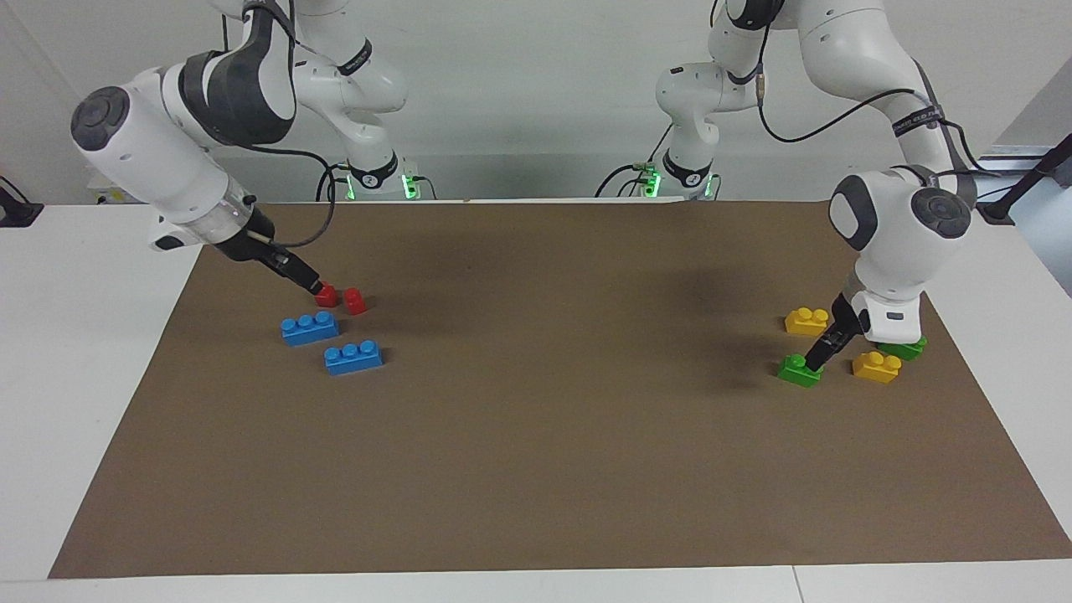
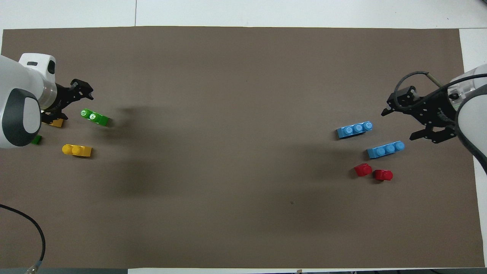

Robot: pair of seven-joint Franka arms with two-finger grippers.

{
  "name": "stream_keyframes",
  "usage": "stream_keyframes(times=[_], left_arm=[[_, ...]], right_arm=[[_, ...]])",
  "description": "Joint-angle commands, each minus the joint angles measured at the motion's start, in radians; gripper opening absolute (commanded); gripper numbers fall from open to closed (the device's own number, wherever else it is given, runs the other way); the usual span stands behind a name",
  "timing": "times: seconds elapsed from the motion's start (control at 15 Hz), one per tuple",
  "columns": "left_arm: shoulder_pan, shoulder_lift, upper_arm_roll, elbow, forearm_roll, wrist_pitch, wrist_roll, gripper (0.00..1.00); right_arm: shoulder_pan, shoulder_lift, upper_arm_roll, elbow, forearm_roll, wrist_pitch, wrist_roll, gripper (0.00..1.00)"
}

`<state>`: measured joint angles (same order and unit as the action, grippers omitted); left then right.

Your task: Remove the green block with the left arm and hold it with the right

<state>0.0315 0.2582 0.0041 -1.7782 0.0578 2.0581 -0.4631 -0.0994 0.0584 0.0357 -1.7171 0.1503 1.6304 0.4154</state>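
Observation:
A green block with two studs lies on the brown mat at the left arm's end of the table; it also shows in the overhead view. My left gripper is well above the mat, close to one side of it. In the overhead view this gripper is open and holds nothing, and the block lies outside its jaws. A second green block is mostly hidden by the left hand. My right gripper is open and empty, over the mat beside the blue bricks; in the facing view it points down toward a red block.
Two yellow bricks lie close around the left gripper. Two blue three-stud bricks and two small red blocks lie at the right arm's end of the table.

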Motion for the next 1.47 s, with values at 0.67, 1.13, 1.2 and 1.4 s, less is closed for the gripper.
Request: stream_keyframes(times=[0.67, 1.13, 1.2, 1.4], left_arm=[[-0.027, -0.203, -0.016, 0.071, 0.016, -0.321, 0.435, 1.0], [-0.048, -0.353, -0.024, -0.001, 0.004, -0.363, 0.445, 1.0], [-0.047, -0.358, -0.024, -0.001, -0.013, -0.366, 0.463, 1.0], [-0.047, -0.373, -0.021, -0.001, -0.019, -0.403, 0.563, 1.0]], right_arm=[[0.032, -0.135, 0.015, 0.057, -0.138, -0.184, -0.481, 1.0], [0.029, -0.137, 0.015, 0.051, -0.187, -0.173, -0.478, 1.0], [0.03, -0.135, 0.015, 0.051, -0.196, -0.159, -0.477, 1.0], [0.026, -0.132, 0.015, 0.053, -0.195, -0.106, -0.475, 1.0]])
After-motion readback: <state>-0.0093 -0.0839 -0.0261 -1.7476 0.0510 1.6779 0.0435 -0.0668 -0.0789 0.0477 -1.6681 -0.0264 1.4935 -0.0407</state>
